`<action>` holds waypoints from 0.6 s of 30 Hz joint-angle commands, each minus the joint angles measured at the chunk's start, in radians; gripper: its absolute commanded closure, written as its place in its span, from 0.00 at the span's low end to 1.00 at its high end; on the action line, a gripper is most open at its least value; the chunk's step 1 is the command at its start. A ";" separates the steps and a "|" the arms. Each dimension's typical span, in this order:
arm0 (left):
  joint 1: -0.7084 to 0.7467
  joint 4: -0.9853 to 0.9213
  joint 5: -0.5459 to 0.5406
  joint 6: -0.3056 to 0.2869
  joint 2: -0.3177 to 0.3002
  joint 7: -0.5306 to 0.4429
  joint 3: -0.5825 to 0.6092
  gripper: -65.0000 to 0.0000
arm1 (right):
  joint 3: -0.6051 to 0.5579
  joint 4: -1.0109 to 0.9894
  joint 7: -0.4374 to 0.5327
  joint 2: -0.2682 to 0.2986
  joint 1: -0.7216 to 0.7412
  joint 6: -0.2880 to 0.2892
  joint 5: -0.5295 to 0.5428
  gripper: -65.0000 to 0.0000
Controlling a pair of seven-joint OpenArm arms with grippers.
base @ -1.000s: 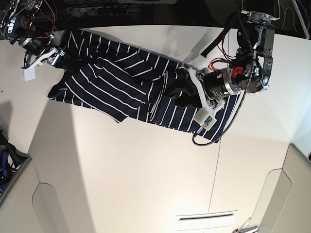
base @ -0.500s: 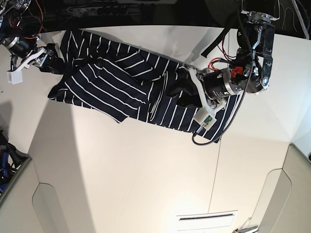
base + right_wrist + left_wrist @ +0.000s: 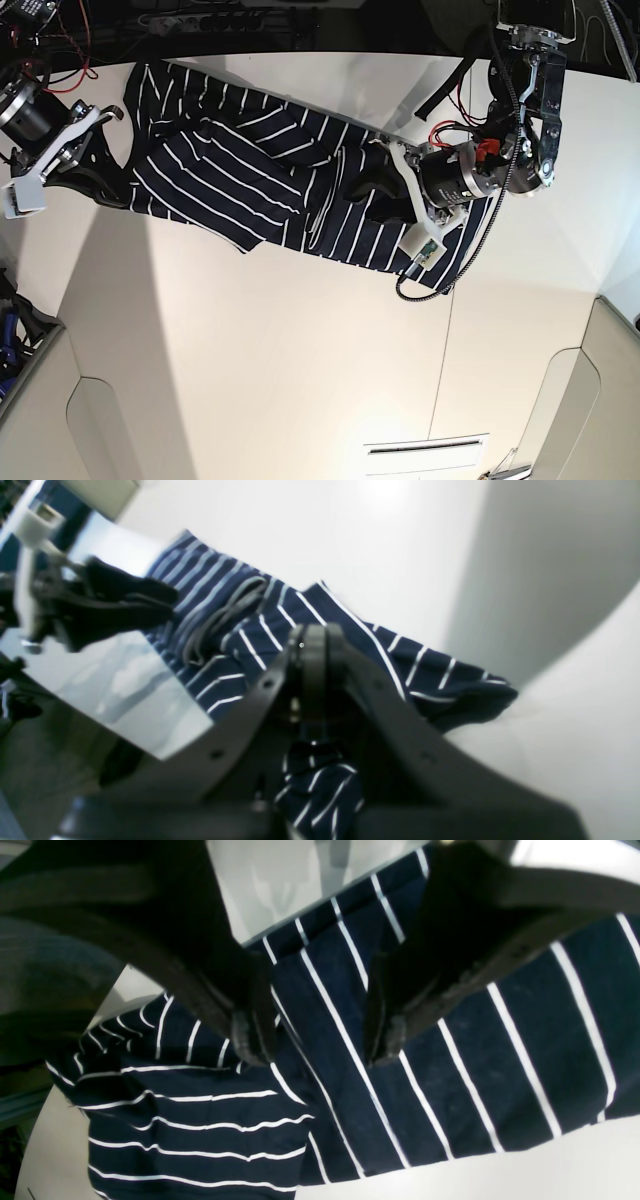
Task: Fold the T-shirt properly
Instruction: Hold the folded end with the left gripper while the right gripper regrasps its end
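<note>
The T-shirt (image 3: pixel 250 180), dark navy with thin white stripes, lies rumpled on the white surface, stretched out diagonally. Folds overlap near its middle, so stripes run in differing directions, and one end is bunched and slightly raised.

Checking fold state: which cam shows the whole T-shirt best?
Base view: the whole T-shirt lies crumpled across the table. Left wrist shows only stripes under open jaws; right wrist a blurred part, cloth bunched behind shut jaws.
</note>
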 commanded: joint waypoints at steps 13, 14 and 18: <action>-0.016 0.019 -0.019 -0.011 -0.003 -0.031 -0.004 0.51 | -0.218 -0.369 0.185 -0.010 0.005 -0.001 -0.230 1.00; -0.016 0.019 -0.019 -0.011 -0.003 -0.029 -0.004 0.51 | -0.218 -0.402 0.195 -0.010 0.005 -0.004 -0.244 1.00; -0.016 0.019 -0.019 -0.011 -0.003 -0.029 -0.004 0.51 | -0.218 -0.501 0.198 -0.010 0.005 -0.004 -0.245 1.00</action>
